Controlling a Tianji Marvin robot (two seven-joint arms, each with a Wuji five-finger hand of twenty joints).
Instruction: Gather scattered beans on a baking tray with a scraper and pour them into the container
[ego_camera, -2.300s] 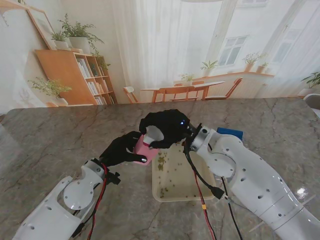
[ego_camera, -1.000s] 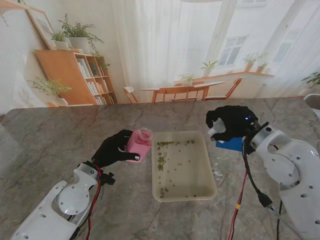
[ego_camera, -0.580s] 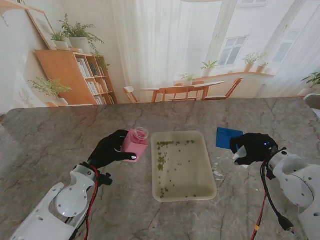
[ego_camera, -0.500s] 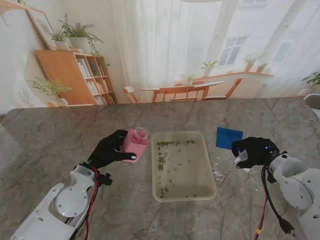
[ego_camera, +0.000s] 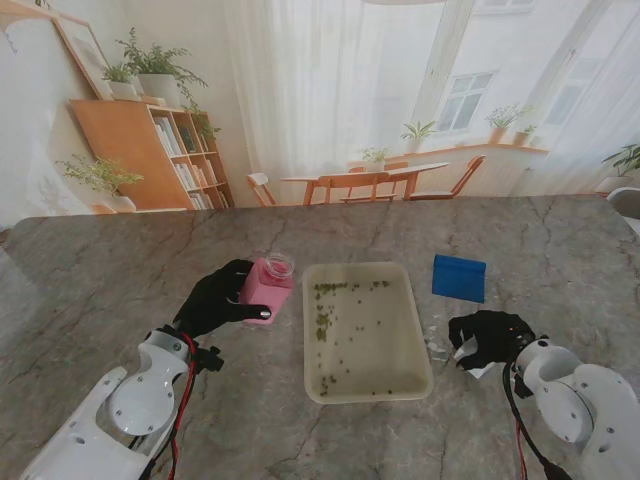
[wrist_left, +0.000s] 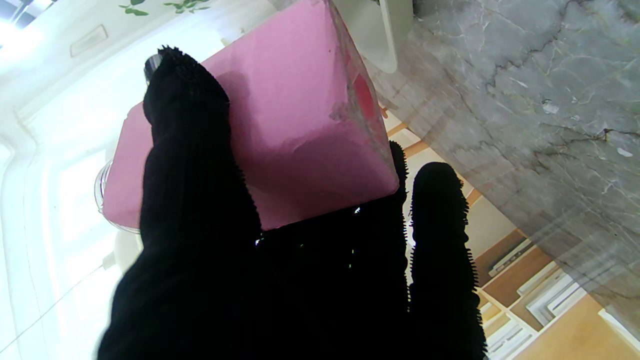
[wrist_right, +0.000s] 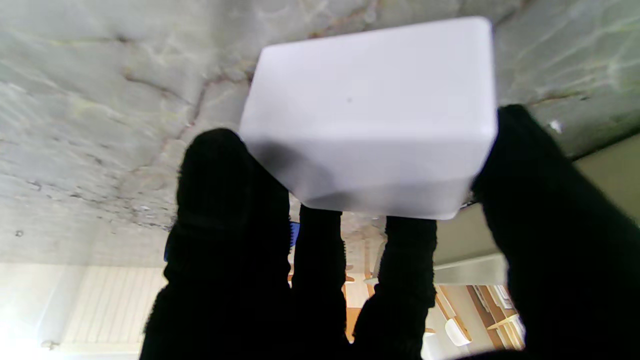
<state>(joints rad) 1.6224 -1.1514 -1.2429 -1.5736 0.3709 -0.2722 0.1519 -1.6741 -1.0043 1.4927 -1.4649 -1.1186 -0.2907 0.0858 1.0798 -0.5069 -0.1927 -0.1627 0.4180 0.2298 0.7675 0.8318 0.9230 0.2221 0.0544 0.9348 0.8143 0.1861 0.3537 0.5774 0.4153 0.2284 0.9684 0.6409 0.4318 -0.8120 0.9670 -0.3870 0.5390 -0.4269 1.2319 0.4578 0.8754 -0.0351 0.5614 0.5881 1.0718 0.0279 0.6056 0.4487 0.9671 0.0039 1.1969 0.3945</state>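
While the left hand (ego_camera: 222, 296) is closed around the pink container (ego_camera: 265, 284), the right hand (ego_camera: 487, 338) grips a white lid (wrist_right: 370, 115). The lid should be set down right of the baking tray (ego_camera: 412, 330), and the blue scraper (ego_camera: 459, 277) then taken up.

Stand view overlooks table (ego_camera: 120, 260) – wrist views close along fingers.

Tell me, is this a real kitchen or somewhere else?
Probably a robot test bench, not a real kitchen. The bookshelf and windows look like a printed backdrop, and only a marble table with a tray of beans is set up.
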